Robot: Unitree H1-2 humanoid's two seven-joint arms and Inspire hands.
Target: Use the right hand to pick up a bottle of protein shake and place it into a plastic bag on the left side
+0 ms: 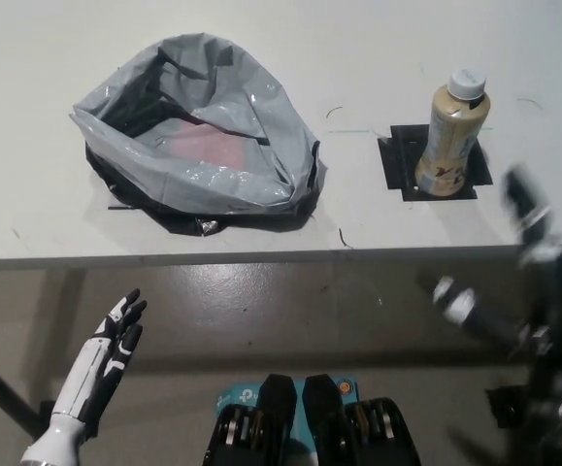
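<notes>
Even overhead light is washing the pale desk (pixel 261 39) bright, while the floor (pixel 290 301) below is lying dimmer. Glare is glinting on the creased plastic bag (pixel 198 131) — its underside is casting a dark shadow. Motion blur is smearing the right robot hand (pixel 528 282) — the left robot hand (pixel 115 340) is showing sharp.

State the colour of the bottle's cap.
White, on the beige protein shake bottle; seen in the head view.
</notes>
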